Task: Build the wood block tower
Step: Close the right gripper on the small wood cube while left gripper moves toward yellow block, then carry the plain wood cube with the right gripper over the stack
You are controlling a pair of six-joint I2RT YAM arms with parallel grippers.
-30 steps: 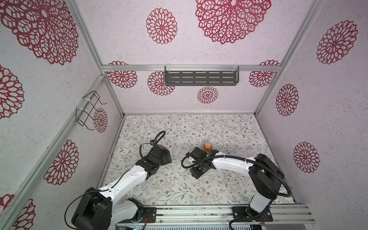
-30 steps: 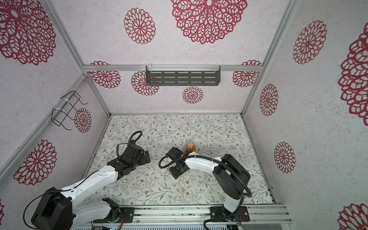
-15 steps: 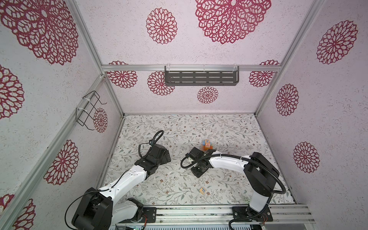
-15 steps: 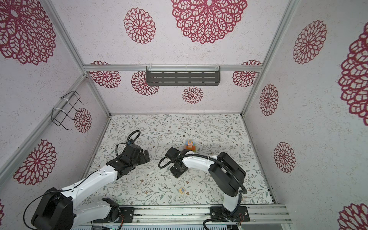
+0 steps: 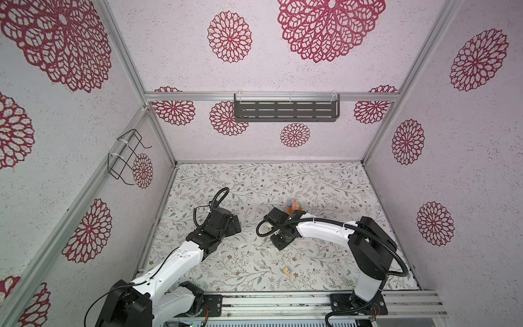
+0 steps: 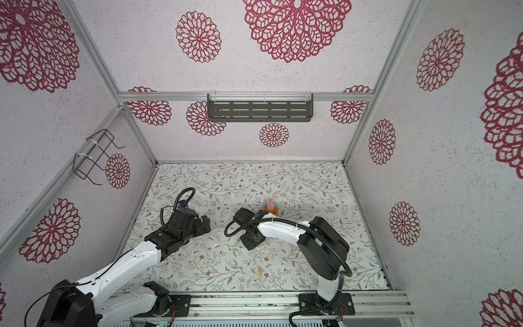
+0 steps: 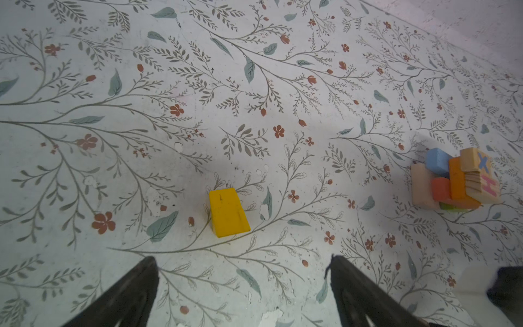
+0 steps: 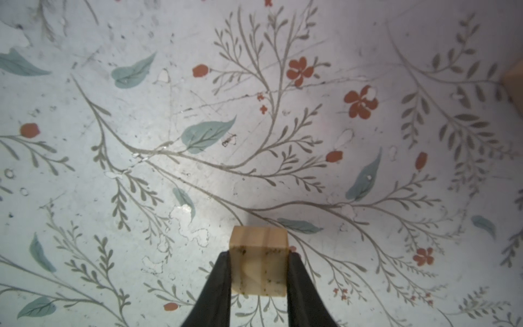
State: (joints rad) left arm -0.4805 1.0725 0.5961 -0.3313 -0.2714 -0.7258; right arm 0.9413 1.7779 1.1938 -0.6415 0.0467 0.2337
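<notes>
The tower [image 5: 294, 206] [image 6: 271, 208] stands mid-table: tan, lime, orange and blue bars with letter cubes on top, also seen in the left wrist view [image 7: 455, 181]. My right gripper [image 5: 280, 245] [image 6: 250, 243] hangs just in front of the tower, pointing down. It is shut on a plain tan wood block [image 8: 259, 266], held between both fingers of the gripper [image 8: 259, 254]. My left gripper [image 5: 235, 223] [image 7: 243, 260] is open and empty above the mat. A yellow block [image 7: 228, 212] lies just ahead of its fingertips. The top views do not show the yellow block.
A loose letter cube [image 5: 288, 271] [image 6: 259, 271] lies near the table's front edge. A dark shelf [image 5: 285, 110] hangs on the back wall and a wire rack [image 5: 127, 157] on the left wall. A tan edge of the tower [image 8: 513, 85] shows in the right wrist view.
My right gripper has closed on the tan block and shifted slightly left. The left arm has drawn back at the elbow, its gripper barely moving.
</notes>
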